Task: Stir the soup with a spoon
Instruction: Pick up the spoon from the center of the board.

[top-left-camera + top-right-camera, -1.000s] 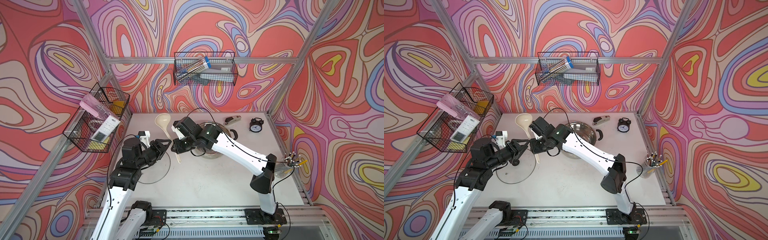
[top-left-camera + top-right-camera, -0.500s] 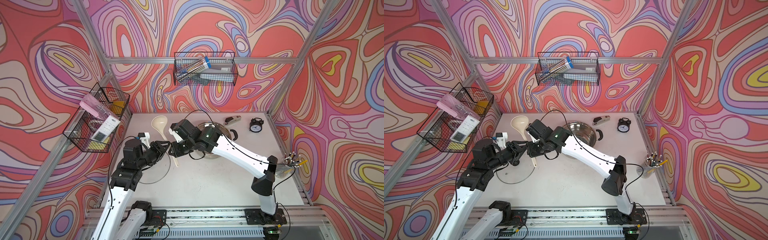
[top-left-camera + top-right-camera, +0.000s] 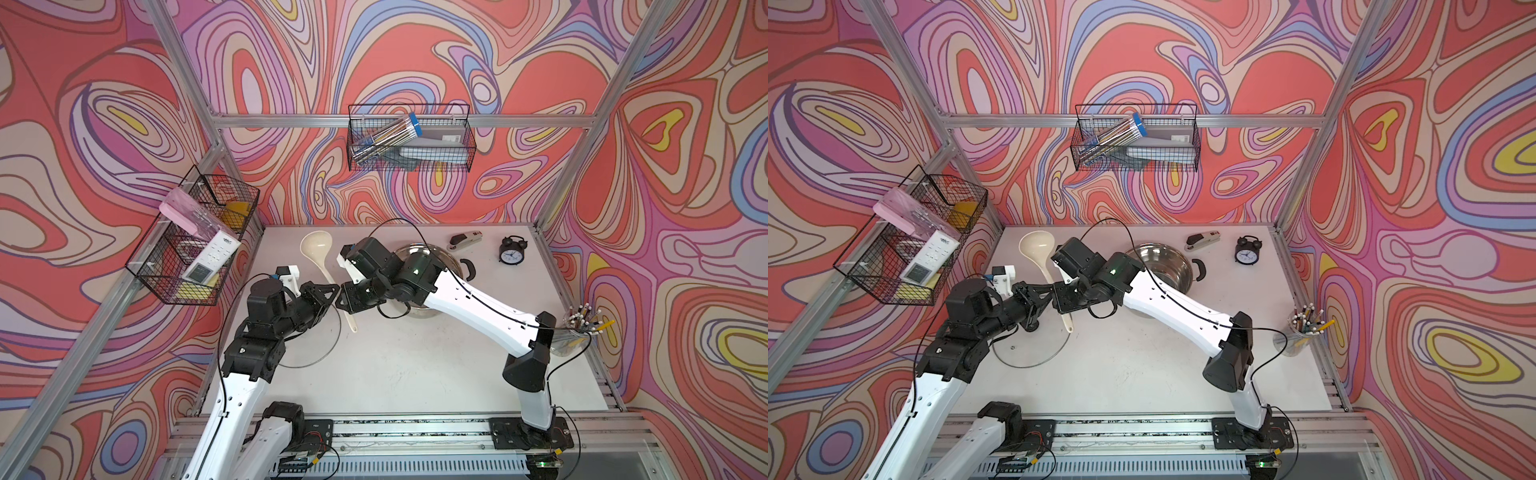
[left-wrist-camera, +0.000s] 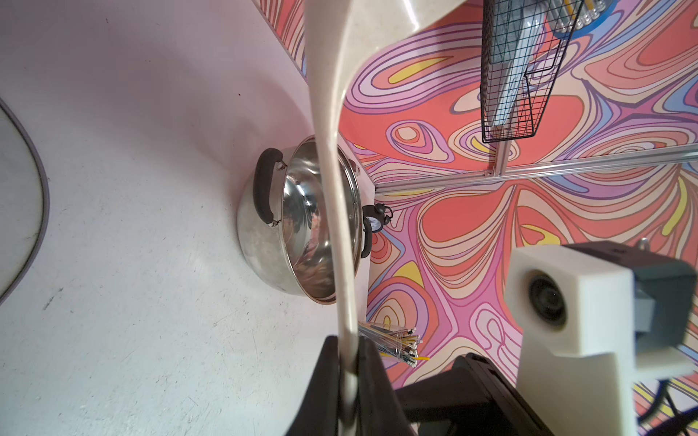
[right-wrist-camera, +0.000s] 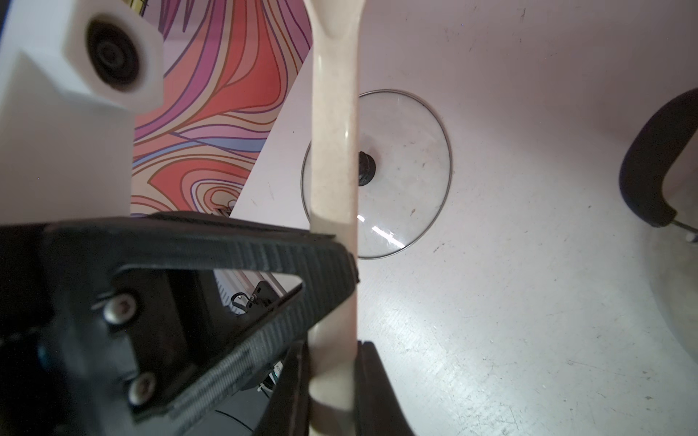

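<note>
The cream spoon is held off the table between the two arms, its bowl toward the back wall in both top views. My left gripper is shut on the slim handle, fingers pressed on both sides of it. My right gripper is shut on the same handle just beside it. The steel pot stands to the right, partly hidden by the right arm. Its shiny inside shows no soup.
The glass lid lies flat on the table under the left arm. A stapler and an alarm clock sit at the back right. A pencil cup stands at the right edge. Wire baskets hang on the walls.
The right arm carried the spoon a little left, to the left gripper. The left gripper, open before, has shut on the handle.
</note>
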Robot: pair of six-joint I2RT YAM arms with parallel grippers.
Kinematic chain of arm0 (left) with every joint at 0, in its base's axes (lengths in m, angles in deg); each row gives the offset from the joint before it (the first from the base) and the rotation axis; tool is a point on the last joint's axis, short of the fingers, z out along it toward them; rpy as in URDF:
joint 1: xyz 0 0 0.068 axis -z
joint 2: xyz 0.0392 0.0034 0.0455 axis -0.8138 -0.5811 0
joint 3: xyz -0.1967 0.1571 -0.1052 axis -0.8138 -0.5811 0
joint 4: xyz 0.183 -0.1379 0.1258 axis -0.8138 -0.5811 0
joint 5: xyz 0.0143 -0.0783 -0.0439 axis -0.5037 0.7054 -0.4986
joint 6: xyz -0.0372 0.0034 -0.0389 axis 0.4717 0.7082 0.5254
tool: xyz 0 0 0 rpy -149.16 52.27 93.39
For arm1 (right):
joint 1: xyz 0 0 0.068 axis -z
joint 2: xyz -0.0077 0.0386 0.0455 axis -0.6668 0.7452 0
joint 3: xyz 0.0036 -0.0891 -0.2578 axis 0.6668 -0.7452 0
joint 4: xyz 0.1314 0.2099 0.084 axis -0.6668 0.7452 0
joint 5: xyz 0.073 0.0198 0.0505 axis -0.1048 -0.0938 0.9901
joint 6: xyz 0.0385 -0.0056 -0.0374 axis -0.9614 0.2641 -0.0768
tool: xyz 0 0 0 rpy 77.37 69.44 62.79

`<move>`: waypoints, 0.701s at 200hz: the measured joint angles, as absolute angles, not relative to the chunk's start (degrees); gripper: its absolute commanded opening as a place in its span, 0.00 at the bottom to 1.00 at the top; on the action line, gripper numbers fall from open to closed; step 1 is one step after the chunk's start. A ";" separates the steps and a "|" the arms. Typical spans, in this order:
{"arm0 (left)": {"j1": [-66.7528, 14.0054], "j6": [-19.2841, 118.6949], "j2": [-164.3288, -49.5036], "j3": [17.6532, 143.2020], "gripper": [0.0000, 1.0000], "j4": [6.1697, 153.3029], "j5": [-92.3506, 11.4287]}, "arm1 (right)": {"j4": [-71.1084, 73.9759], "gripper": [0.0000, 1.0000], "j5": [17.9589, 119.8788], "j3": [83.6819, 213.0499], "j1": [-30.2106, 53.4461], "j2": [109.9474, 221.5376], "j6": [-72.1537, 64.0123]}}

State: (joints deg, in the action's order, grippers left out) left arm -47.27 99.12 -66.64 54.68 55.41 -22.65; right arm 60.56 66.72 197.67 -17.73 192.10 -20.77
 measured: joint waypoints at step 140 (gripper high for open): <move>-41.48 114.24 -82.62 57.47 0.00 84.09 -23.28 | 30.48 0.62 67.99 162.26 -5.58 158.44 -34.87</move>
State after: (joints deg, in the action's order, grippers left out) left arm -41.48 114.24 -82.62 57.47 84.09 -23.28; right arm 30.48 67.99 162.26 -5.58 158.44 -34.87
